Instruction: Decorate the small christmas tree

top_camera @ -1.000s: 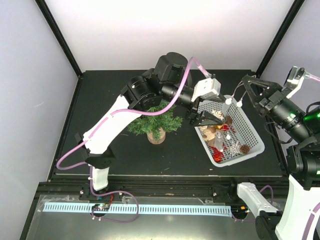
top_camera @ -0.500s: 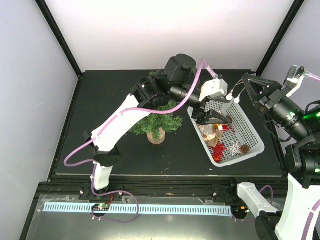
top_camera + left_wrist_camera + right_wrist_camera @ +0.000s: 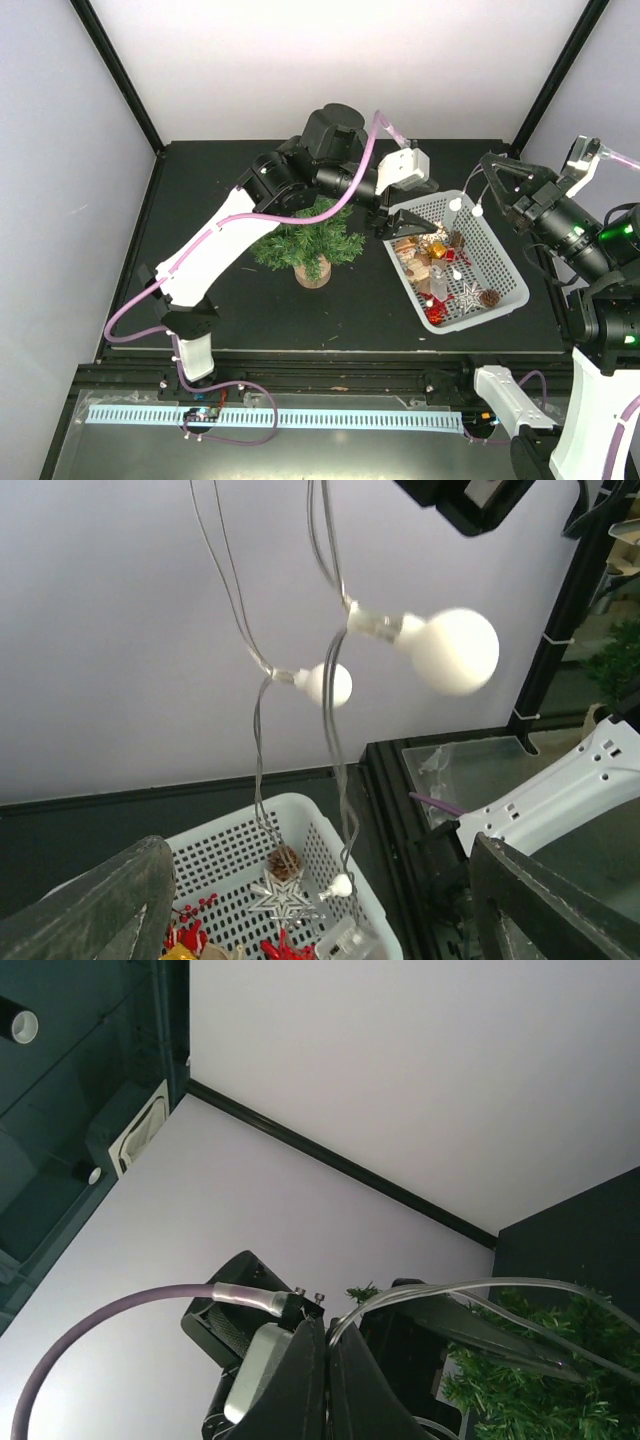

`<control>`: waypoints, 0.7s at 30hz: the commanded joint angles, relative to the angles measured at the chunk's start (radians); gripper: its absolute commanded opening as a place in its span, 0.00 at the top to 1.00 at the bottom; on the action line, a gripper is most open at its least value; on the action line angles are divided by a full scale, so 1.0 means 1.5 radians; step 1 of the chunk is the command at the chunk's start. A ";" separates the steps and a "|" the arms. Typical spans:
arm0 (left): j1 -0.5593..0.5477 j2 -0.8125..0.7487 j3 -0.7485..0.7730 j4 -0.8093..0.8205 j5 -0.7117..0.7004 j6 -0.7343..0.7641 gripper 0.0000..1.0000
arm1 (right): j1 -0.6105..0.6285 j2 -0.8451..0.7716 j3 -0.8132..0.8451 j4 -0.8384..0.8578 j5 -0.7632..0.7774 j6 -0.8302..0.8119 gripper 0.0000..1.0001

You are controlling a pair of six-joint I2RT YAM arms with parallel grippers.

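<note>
On the dark table (image 3: pixel 195 190) the work has barely begun. The small christmas tree (image 3: pixel 335 243) stands left of centre in the overhead view on its light-wood stump (image 3: pixel 312 272), and no ornament shows on the branches that can be seen; the left arm (image 3: pixel 230 240) crosses above it and hides part of the crown. The white mesh basket (image 3: pixel 478 317), right of centre and apart from the tree, holds what is left to hang: a silver star (image 3: pixel 468 295), a pine cone (image 3: pixel 489 297), red pieces (image 3: pixel 437 310) and some gold ones too small to make out. Only the light string (image 3: pixel 333 730) is in play — its upper part is lifted clear, its lower end trails down into the basket.

The left arm rises from its base at lower left, arches over the tree and reaches toward the basket's upper-left corner. The left gripper (image 3: pixel 405 228) hangs there above the rim with its jaws spread wide and nothing between them; its wrist view looks between the two fingers at the dangling wire. The right arm (image 3: pixel 590 250), at the right edge, leans in toward the basket's upper-right side. The right gripper (image 3: pixel 497 172) is closed tight on the clear wire of the string, holding it up so that two bulbs of the same size hang free above the basket.

By my reading, draping the string over the tree comes first, then every ornament.
</note>
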 commanded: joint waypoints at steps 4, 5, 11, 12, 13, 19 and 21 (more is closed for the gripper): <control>0.000 0.016 0.041 0.047 0.037 -0.026 0.17 | 0.004 -0.008 -0.009 0.010 -0.016 0.002 0.99; -0.002 0.021 0.043 0.051 0.038 -0.028 0.17 | 0.004 -0.007 -0.006 0.011 -0.016 0.003 0.99; -0.005 0.043 0.054 0.059 0.071 -0.042 0.17 | 0.003 0.000 0.003 0.007 -0.016 0.003 0.99; -0.007 0.045 0.055 0.058 0.072 -0.041 0.17 | 0.004 0.000 0.004 0.008 -0.016 0.004 0.99; -0.008 0.048 0.055 0.059 0.072 -0.041 0.17 | 0.003 0.001 0.004 0.011 -0.016 0.007 0.99; -0.010 0.067 0.060 0.063 0.059 -0.051 0.27 | 0.003 0.016 0.033 0.010 -0.022 0.008 0.99; -0.010 0.071 0.061 0.065 0.047 -0.048 0.43 | 0.003 0.022 0.044 0.006 -0.024 0.006 0.99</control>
